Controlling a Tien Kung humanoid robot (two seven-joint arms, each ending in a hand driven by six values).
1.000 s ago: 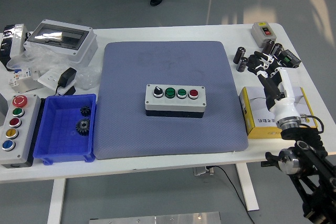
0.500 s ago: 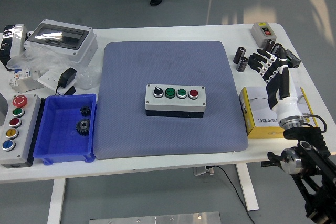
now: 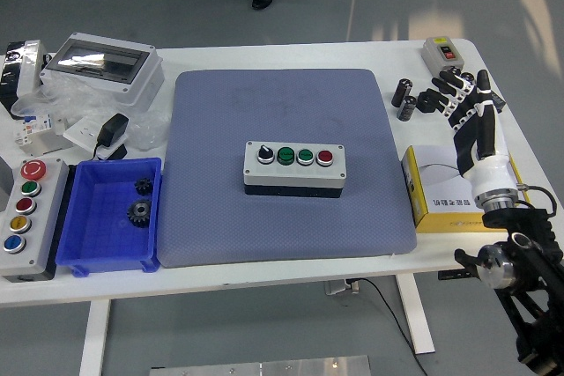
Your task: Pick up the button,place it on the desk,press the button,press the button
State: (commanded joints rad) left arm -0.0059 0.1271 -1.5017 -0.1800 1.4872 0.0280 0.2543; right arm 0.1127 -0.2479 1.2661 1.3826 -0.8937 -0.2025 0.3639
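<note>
A grey button box (image 3: pixel 294 169) with a black selector knob, two green buttons and a red button lies in the middle of the blue-grey mat (image 3: pixel 282 112). My right hand (image 3: pixel 463 103) is at the table's right side, above a yellow-and-white box (image 3: pixel 445 195), well to the right of the button box. Its fingers are spread and hold nothing. My left arm is out of view.
A second button box (image 3: pixel 25 204) with coloured buttons lies at the near left, beside a blue bin (image 3: pixel 110 257) holding gears. A clear-lidded enclosure (image 3: pixel 101 63), a black adapter (image 3: pixel 111 132) and bagged parts lie at the far left. A small grey switch box (image 3: pixel 441 52) and black cylinders (image 3: pixel 404 99) lie at the far right.
My right hand has drifted to the right and slightly away, and its fingers have spread wider. The button box has not moved.
</note>
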